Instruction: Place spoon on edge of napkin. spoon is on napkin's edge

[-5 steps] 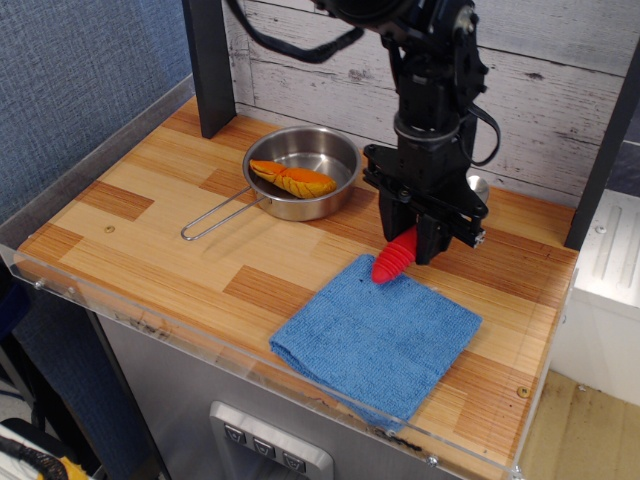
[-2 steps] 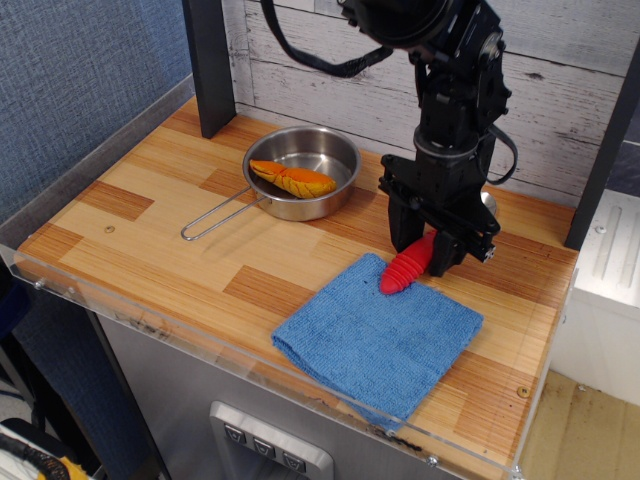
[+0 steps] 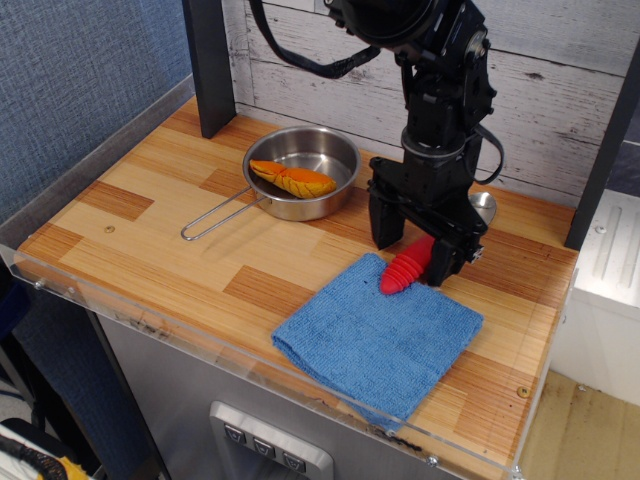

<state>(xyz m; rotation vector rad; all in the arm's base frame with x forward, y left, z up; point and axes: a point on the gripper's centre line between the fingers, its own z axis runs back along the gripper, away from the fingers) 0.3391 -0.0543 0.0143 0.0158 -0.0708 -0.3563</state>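
The spoon lies on the table, its ribbed red handle [image 3: 404,268] resting on the far edge of the blue napkin [image 3: 378,335], its silver bowl [image 3: 484,205] partly showing behind the arm. My gripper [image 3: 415,248] stands right over the handle. Its jaws are spread to either side of the handle and do not seem to press on it.
A steel pan [image 3: 302,172] with a wire handle holds an orange toy at the back left. A dark post [image 3: 208,65] stands at the back. The table's front edge [image 3: 230,355] has a clear plastic lip. A grey wall is on the left.
The gripper set the spoon down on the napkin's far edge and its jaws spread apart. The spoon handle has settled and stays in place.
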